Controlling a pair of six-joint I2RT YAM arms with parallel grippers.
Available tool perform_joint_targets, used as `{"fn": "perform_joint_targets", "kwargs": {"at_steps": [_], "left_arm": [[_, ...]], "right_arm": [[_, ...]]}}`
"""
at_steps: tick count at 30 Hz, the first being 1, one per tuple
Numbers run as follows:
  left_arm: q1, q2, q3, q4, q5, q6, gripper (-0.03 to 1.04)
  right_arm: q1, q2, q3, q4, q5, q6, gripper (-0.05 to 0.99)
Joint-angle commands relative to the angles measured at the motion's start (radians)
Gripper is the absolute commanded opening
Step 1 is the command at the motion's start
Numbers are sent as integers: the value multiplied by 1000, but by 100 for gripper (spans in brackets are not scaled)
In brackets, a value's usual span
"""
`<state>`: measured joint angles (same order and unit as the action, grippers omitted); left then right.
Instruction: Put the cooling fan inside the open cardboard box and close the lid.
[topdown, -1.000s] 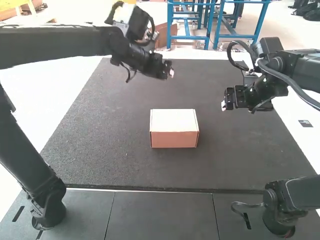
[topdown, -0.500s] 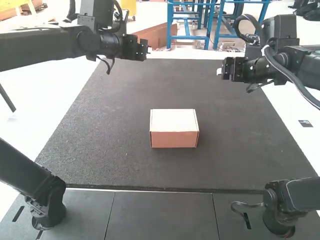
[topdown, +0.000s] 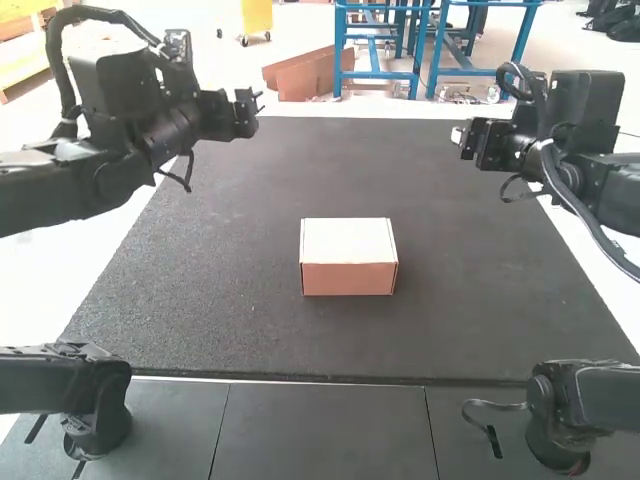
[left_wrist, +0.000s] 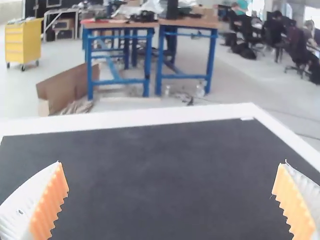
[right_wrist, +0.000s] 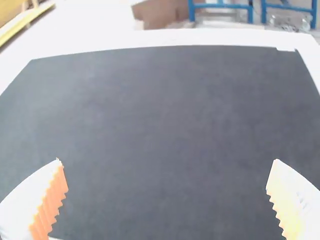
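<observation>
Surrounding cardboard box (topdown: 348, 256): black mat (topdown: 200, 262).

white table, black mat, one box

a white table (topdown: 60, 230) carries a large black mat (topdown: 200, 270) that covers most of its top. a cardboard box (topdown: 348, 256), lid shut, sits near the mat's middle. a small dark tag (topdown: 611, 246) lies on the bare white surface right of the mat. dark panels (topdown: 320, 430) line the near edge.

Bright, even light from above. The white table (topdown: 70, 210) glares, nearly washed out (worst in the right wrist view), while the black mat (topdown: 220, 290) stays matte. The box (topdown: 348, 240) top shines pale, its front darker.
</observation>
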<state>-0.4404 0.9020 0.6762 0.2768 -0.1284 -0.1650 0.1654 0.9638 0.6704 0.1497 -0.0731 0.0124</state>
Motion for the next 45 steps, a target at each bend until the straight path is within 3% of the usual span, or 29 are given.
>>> {"fn": "perform_joint_targets", "kwargs": {"at_steps": [1,6,11,15,22,30,34,42,45], "left_arm": [[19,-80,-75,42,-54,9,97],[58,-178,-194,65,-68,44,97],[89,-276,-323,145,-71,82,97],[106,-330,-399,176,-76,84,96],[109,-367,-526,328,-76,139,96],[111,-451,-626,380,-76,160,96],[108,-552,-675,351,-70,160,96],[100,-904,-678,-45,-70,148,96],[100,-887,-678,-76,-68,128,96]], "right_arm": [[-14,-46,-42,77,-33,14,92],[-15,-63,-118,182,-33,40,92],[-23,-91,-196,264,-8,63,92],[-44,-106,-252,310,15,61,92],[-81,-108,-350,436,42,61,92],[-87,-108,-428,496,39,43,92],[-98,-111,-476,522,41,23,92],[-122,-132,-548,554,44,17,92],[-139,-146,-577,571,42,17,92]]}}
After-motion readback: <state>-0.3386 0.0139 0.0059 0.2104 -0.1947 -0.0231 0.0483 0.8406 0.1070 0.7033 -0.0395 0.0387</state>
